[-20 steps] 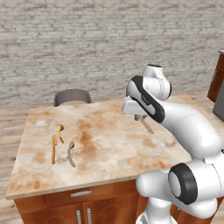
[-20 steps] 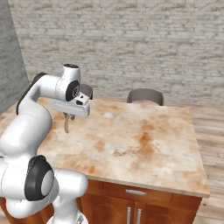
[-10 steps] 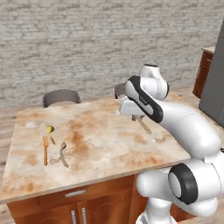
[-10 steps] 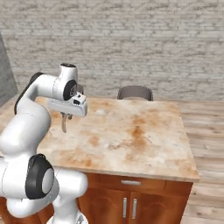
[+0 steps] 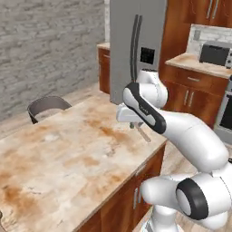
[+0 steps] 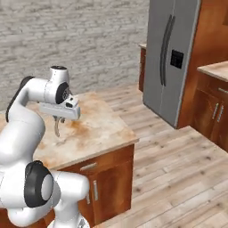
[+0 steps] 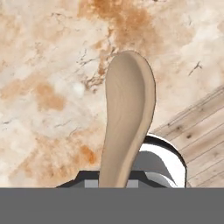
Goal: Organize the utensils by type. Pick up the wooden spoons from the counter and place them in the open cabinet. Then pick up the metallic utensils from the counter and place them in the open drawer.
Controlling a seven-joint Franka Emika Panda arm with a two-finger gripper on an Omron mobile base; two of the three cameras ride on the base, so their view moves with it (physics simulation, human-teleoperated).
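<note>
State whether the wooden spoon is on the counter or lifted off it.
Lifted: the wooden spoon hangs from the shut gripper, above the counter.

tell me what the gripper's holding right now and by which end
The gripper holds a wooden spoon by its handle end; the bowl end hangs free below the fingers, above the counter.
</note>
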